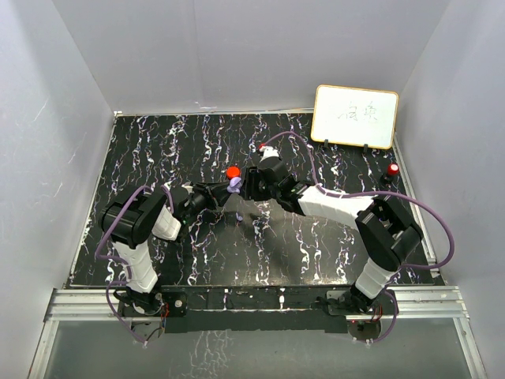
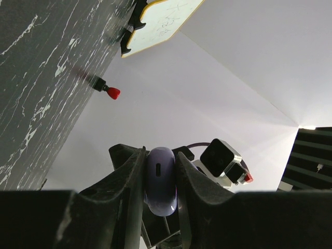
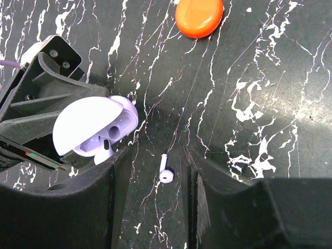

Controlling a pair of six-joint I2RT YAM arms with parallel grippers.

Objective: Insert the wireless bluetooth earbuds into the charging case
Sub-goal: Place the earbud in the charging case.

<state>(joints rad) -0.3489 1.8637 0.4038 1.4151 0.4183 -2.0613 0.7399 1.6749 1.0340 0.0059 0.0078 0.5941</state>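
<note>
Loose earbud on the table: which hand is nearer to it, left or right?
Right. The right hand hovers over the earbud, which shows between its open fingers. The left hand is off to the side, holding the open purple case.

The table (image 3: pixel 270 104) is a black, white-veined, marble-look surface with a dull sheen. The open charging case (image 3: pixel 88 124) is smooth lilac plastic, softly glossy. The earbud (image 3: pixel 166 174) is shiny pale plastic. The orange-red case (image 3: pixel 199 15) looks smooth and satin. The fingers (image 3: pixel 83 218) of the right hand (image 3: pixel 151 166) are matt black, faintly grainy plastic.
</note>
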